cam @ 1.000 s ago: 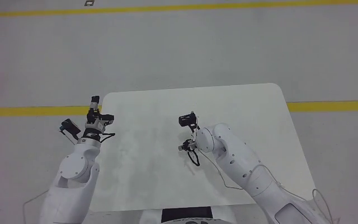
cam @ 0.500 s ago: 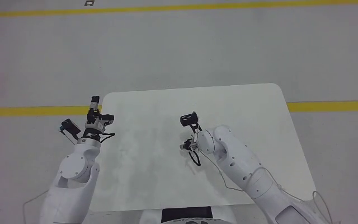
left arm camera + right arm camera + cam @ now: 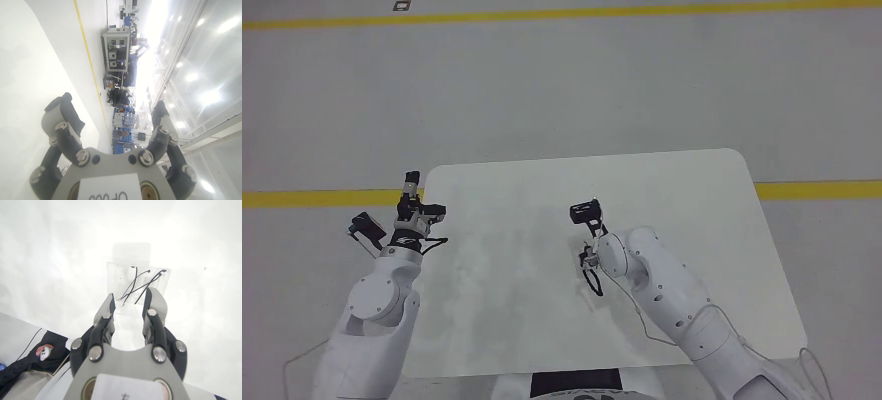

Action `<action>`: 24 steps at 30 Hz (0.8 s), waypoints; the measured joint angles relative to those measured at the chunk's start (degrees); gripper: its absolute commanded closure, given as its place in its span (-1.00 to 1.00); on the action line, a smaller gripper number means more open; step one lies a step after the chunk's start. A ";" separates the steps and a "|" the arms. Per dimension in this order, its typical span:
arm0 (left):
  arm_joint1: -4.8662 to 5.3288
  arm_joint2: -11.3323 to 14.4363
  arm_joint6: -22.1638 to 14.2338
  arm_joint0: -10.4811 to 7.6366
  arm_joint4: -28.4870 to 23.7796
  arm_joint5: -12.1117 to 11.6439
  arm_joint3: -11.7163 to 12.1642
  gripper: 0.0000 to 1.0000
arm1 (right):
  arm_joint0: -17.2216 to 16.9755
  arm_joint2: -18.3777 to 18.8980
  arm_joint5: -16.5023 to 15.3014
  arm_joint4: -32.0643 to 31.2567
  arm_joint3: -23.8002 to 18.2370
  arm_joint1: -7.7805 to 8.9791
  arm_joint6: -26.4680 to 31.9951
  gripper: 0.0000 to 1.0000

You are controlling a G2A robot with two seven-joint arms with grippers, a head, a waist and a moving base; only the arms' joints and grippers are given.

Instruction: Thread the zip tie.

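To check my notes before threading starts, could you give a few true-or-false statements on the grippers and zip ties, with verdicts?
1. The right gripper has its jaws open. True.
2. The right gripper grips a zip tie. False: the black zip ties lie in a clear container on the table, none between its jaws.
3. The left gripper has its jaws shut. False: they stand open, with nothing between them.
4. Several zip ties lie crossed over one another. True.
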 measured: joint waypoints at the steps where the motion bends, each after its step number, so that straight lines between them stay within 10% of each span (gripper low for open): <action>1: 0.00 0.00 0.00 0.00 0.00 0.00 0.00 -1.00 | -0.12 0.07 0.00 -0.53 -0.02 -0.12 0.14 0.50; 24: 0.00 0.00 0.00 0.00 0.00 0.00 0.00 -1.00 | -0.98 1.11 0.00 -8.25 3.90 -4.21 1.01 0.58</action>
